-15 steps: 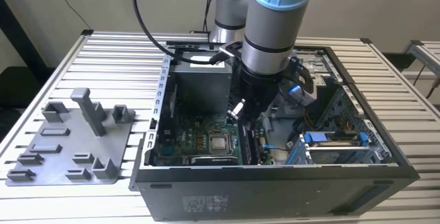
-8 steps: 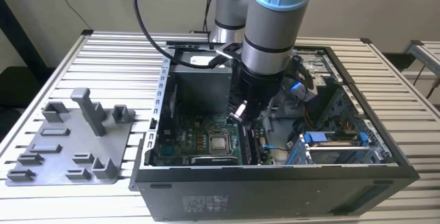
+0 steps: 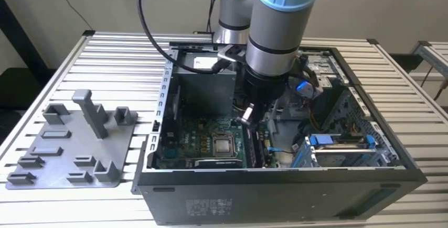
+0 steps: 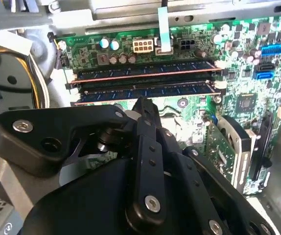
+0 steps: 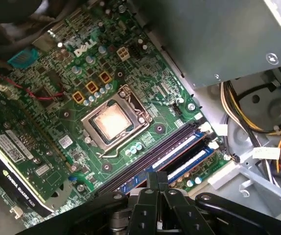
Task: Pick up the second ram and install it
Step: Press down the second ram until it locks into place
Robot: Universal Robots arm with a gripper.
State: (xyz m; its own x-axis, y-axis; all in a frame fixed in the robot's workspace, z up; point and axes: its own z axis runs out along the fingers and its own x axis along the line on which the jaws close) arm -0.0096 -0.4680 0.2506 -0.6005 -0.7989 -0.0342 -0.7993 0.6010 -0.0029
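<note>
The second ram [image 4: 145,91] sits edge-up in a memory slot on the green motherboard [image 4: 189,34], the nearer of two blue-green sticks lying side by side in the second wrist view; the other stick [image 4: 145,73] lies parallel just beyond it, on the side away from the gripper. In the first wrist view the same pair shows as two long narrow strips running slantwise beside the processor socket [image 5: 112,121], and the second ram [image 5: 187,165] is the one nearer the socket, farther from the bundle of yellow and orange cables [image 5: 272,142]. The gripper [image 4: 144,105] hangs directly over this stick, its black fingertip ending just at the ram's upper edge near the middle of its length; whether it touches the edge cannot be told. The jaws look drawn together into one narrow tip with nothing between them, though the linkage hides much of the pads. In the exterior view the arm [image 3: 280,23] reaches down into the open computer case [image 3: 280,196], the gripper [image 3: 246,117] low over the board, and a grey plastic tray [image 3: 66,154] with upright posts stands on the slatted table [image 3: 119,50] to the exterior view's left of the case.
</note>
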